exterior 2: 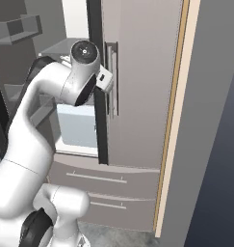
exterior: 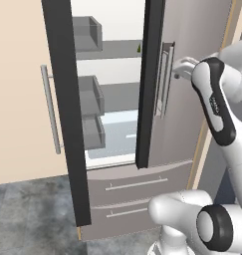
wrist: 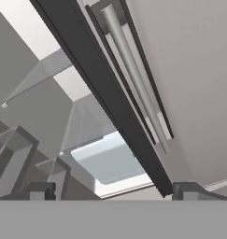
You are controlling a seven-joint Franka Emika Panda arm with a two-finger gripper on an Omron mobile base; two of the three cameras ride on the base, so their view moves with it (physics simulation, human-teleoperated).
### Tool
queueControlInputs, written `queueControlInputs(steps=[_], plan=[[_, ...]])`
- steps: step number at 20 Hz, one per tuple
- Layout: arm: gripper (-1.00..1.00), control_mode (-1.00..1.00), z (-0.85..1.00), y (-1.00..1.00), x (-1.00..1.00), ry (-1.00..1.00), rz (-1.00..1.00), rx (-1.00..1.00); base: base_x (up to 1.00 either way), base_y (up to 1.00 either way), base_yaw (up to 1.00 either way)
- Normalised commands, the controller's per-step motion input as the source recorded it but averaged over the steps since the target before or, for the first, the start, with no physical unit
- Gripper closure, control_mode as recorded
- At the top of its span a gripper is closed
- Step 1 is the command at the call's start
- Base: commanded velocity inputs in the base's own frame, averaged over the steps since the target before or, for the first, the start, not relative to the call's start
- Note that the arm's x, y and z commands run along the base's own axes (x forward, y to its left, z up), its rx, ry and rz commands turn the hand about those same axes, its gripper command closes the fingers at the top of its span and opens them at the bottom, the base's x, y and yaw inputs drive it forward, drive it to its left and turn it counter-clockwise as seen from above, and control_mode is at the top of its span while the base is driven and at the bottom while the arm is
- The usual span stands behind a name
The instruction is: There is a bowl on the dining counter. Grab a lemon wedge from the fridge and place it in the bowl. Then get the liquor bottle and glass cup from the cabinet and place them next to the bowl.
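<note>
Fridge [exterior: 172, 134] straight ahead, both upper doors ajar, dark door edges facing out. Left door [exterior: 67, 124] swung wide, carrying grey door bins [exterior: 90, 94]; right door [exterior: 189, 89] cracked open a little, long vertical bar handle [exterior: 167, 79] on its face near the open edge. Grey shelves [exterior: 110, 50] visible through the gap, pale bluish crisper [exterior: 117, 132] at the bottom of the compartment. Small dark-green object [exterior: 139, 48] on the upper shelf at the right door's edge, too small to identify. No lemon wedge discernible. Two drawer fronts [exterior: 137, 184] below, closed, each with a horizontal bar handle. Tan panel just left of the fridge; long silver bar handle on the left door's outer face.

Gripper [wrist: 112, 189] up at the right door's open edge, beside the bar handle; fingers [wrist: 40, 190] spread wide, holding nothing. In hand view the dark door edge [wrist: 105, 88] runs diagonally between the tips, handle [wrist: 133, 74] just past it. Touching the door or not: cannot tell. Arm [exterior 2: 46, 120] reaching in from the left in right base view.
</note>
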Motion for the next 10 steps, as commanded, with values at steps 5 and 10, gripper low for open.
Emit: queueControlInputs(steps=[5, 10], plan=[[-1.0, -1.0, -0.16, -0.13, 0.32, -0.03, 0.0, -0.14, 0.0, 0.0, 0.0], [-1.0, -1.0, -0.3, -0.15, 0.25, -0.11, -0.01, -0.06, 0.0, 0.0, 0.0]])
